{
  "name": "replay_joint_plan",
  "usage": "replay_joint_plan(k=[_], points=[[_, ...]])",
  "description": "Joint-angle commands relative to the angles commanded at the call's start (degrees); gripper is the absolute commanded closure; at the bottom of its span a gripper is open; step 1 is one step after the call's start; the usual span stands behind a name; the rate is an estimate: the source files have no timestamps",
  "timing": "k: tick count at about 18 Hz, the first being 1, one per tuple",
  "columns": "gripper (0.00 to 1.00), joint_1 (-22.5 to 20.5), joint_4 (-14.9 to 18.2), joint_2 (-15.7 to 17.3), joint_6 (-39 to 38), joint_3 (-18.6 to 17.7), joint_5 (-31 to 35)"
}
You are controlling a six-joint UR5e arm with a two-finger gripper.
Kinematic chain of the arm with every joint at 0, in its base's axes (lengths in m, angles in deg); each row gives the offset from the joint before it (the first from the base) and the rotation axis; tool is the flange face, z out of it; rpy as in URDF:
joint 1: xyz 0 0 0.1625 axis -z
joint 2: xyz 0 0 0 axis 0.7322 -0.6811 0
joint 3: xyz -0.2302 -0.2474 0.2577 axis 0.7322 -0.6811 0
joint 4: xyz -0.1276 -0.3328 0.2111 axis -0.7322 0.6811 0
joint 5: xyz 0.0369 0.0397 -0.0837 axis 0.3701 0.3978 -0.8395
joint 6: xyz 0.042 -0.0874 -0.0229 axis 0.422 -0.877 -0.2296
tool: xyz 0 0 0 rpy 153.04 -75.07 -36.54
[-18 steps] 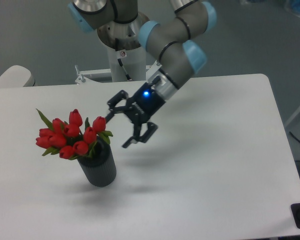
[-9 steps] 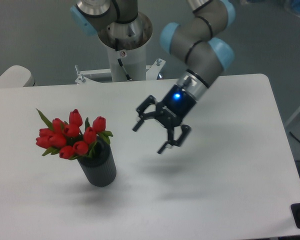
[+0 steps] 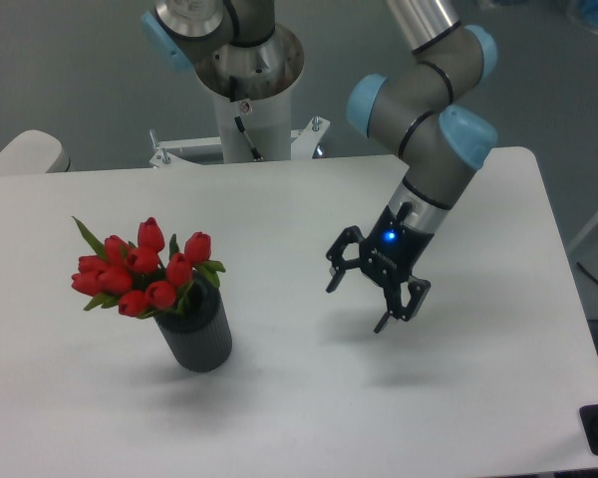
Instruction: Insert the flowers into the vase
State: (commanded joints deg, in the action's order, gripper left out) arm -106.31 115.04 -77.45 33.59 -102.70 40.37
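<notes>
Red tulip flowers (image 3: 140, 271) lean in the dark grey ribbed vase (image 3: 196, 336); the spread, empty gripper (image 3: 362, 301) risks nothing unless the top-heavy bunch tips.

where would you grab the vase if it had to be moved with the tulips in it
Probably the vase by its bare dark wall below the rim, coming in level from its right, where the open gripper is. It stands upright and round, so the fingers can close across it. The flowers fill the opening and lean left, so a grasp from above looks blocked.
</notes>
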Motion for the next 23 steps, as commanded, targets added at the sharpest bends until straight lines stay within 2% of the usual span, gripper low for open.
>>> replay_joint_plan(k=[3,8,13,16,23], points=[[0.00,1.49,0.00,-2.73,1.49,4.05,5.98],[0.00,5.37,1.14,-5.63,4.84,8.71,18.29],[0.00,5.37,1.84,-7.22,4.84,10.47,19.27],[0.00,5.37,5.00,-7.57,4.93,11.97,19.62],[0.00,4.75,5.36,-8.18,8.44,12.50,20.77]])
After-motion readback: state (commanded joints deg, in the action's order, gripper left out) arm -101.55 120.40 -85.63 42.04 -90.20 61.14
